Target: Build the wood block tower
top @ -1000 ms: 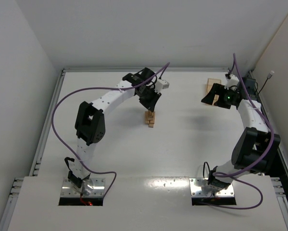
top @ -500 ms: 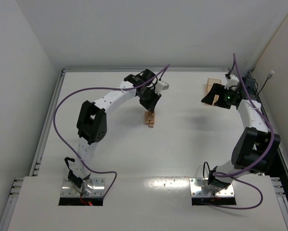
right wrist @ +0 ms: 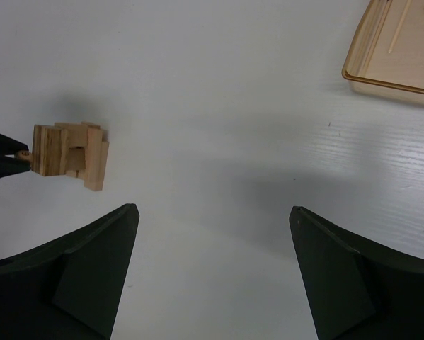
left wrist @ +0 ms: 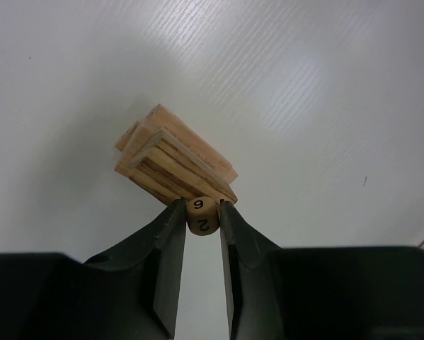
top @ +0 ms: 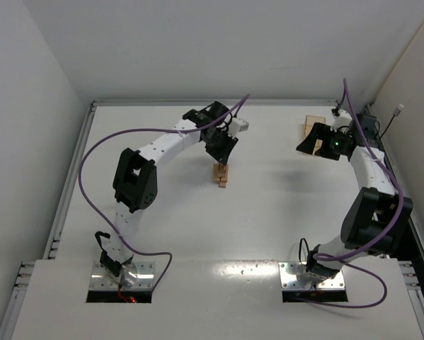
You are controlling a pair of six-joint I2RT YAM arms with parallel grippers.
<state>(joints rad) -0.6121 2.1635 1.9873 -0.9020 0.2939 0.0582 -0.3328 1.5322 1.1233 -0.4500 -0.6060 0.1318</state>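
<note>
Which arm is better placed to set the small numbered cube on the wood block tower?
Left. The left gripper holds the numbered cube right at the wood block tower; the right gripper stands open, empty, far off near the tray.

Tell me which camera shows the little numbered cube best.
The left wrist view. The numbered cube fills the gap between the left gripper's fingertips, beside the wood block tower, digits readable. The right wrist view shows only a speck at the tower's left end. In the top view I cannot make it out under the gripper.
</note>
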